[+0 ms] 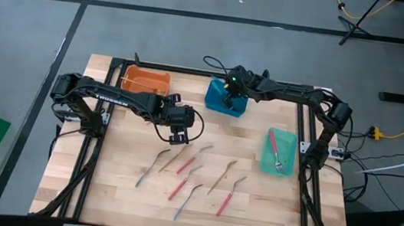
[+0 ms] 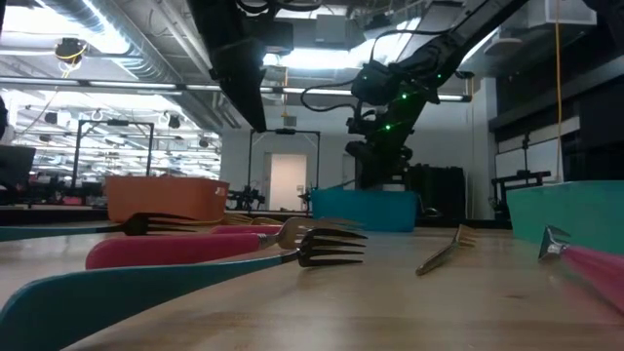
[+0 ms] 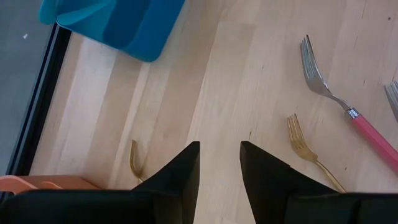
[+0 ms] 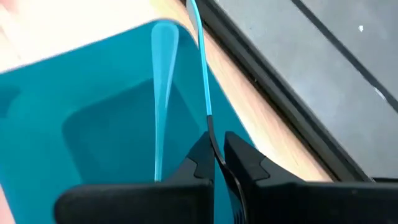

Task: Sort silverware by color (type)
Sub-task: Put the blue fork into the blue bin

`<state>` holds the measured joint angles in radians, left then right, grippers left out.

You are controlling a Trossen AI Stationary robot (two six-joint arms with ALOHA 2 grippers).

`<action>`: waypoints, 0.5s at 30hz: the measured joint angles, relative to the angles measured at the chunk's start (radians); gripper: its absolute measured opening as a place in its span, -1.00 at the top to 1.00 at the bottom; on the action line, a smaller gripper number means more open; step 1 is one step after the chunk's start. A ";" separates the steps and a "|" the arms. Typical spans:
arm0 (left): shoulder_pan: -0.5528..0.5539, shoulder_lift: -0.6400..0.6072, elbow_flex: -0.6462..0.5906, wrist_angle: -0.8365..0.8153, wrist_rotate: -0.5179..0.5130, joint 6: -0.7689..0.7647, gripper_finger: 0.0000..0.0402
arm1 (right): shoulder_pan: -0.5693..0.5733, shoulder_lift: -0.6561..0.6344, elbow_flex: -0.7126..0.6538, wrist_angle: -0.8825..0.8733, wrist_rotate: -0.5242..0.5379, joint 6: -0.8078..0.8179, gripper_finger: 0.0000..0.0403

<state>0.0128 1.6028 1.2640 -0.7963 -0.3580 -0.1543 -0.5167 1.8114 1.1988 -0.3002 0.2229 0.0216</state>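
We are working on a pale wooden tabletop [image 1: 252, 204] set on a grey floor, with a black frame along its edges. In the low view a lit workshop with ceiling pipes and a doorway is showing behind the far edge.

Nearest the front edge, loose forks [image 1: 193, 175] are lying scattered across the middle of the tabletop, some red-handled, some gold, some teal-handled. In the low view a teal handle [image 2: 117, 297] and a red fork [image 2: 195, 249] are lying closest to the camera, with a gold fork [image 2: 447, 252] lying by itself farther right.

Above the scatter, toward the middle of the tabletop, our left gripper [image 1: 178, 135] is hovering with its fingers parted and nothing between them. Its wrist view is showing a gold fork [image 3: 308, 152] and a red-handled fork [image 3: 348, 112] lying near each other on the wood.

Near the right edge, a green bin [image 1: 285, 163] is holding a red-handled fork [image 1: 273, 148].

Along the far edge, an orange bin [image 1: 148, 82] is sitting toward the left corner and a blue bin [image 1: 215, 99] near the middle. Our right gripper [image 1: 232, 92] is hanging over the blue bin, its fingers pinching a slim teal utensil [image 4: 200, 56] that is pointing into the bin [image 4: 74, 112].
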 joint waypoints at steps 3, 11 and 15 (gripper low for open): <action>0.000 0.000 0.000 0.000 0.000 0.000 0.46 | 0.000 0.000 0.000 0.023 0.002 0.000 0.95; 0.000 0.000 0.000 0.000 0.000 0.000 0.46 | 0.041 0.000 0.000 0.004 -0.004 0.000 0.93; 0.000 0.000 0.000 0.000 0.000 0.000 0.46 | 0.071 0.000 0.000 0.004 0.029 -0.018 0.95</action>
<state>0.0128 1.6032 1.2636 -0.7959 -0.3580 -0.1543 -0.4462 1.8111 1.1988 -0.2966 0.2517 0.0035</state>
